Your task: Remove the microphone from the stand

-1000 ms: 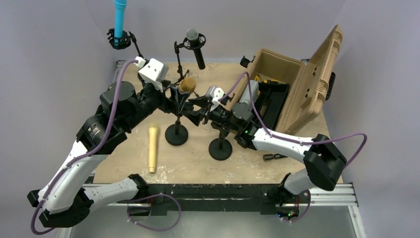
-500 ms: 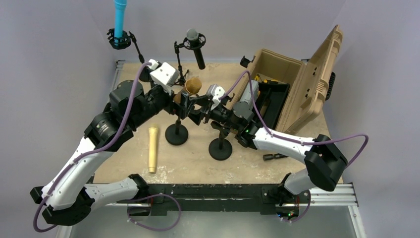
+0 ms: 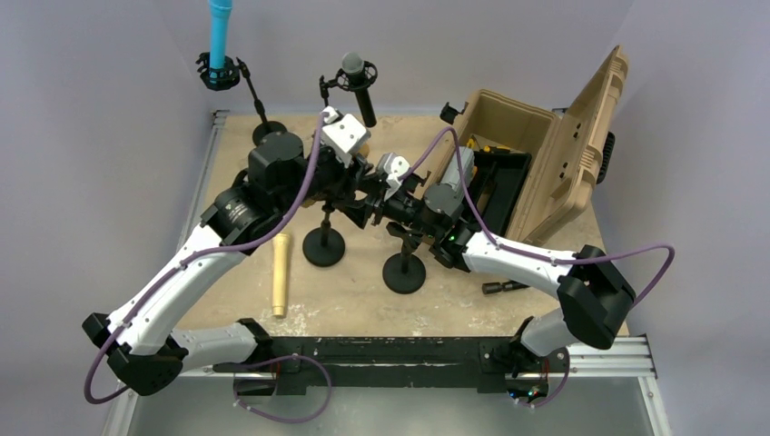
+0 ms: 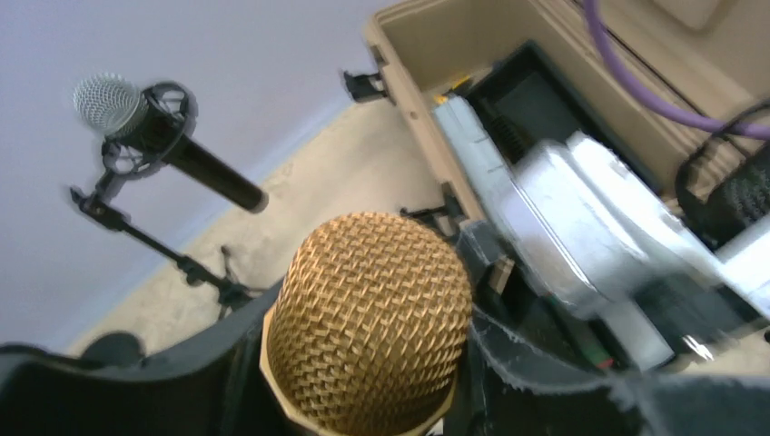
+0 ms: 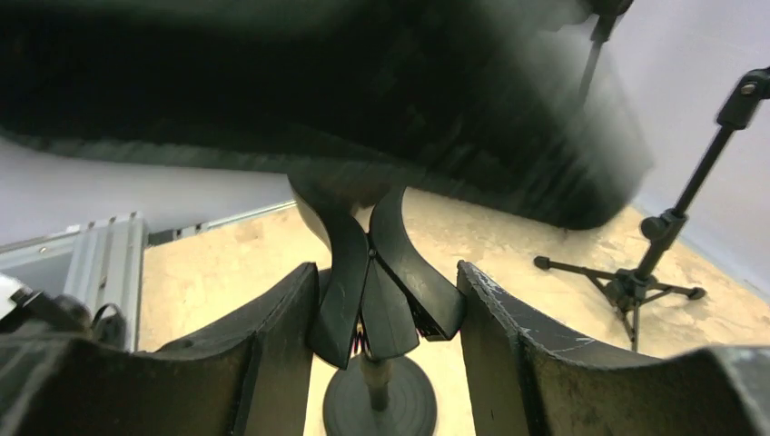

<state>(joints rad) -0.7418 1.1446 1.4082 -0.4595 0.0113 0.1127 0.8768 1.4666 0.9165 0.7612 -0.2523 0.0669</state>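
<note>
Pale lilac walls closed in a sandy tabletop [image 3: 454, 300]. My left hand [image 4: 363, 363] was clamped around the gold microphone [image 4: 368, 322], whose mesh head filled the space between my fingers [image 4: 545, 372] and pointed up toward the wrist camera. The microphone sat just beside my right hand [image 5: 386, 300] and above it; whether it touched the clip I could not tell.

My right hand was closed on the stand's black clip [image 5: 350, 272], one finger pressed to each side of it. Straight below that hand the stand's pole ran down to its round base [image 5: 380, 404] on the tabletop. A second round base [image 3: 404, 272] stood just beside it, under my right forearm.

Beyond my left hand a black microphone [image 4: 172, 145] hung tilted in its own mount, and a blue microphone [image 3: 218, 36] stood upright farther off to that hand's left. An open tan case [image 3: 545, 154] lay behind my right hand. Another gold microphone [image 3: 280, 272] lay flat on the tabletop, near my left forearm.
</note>
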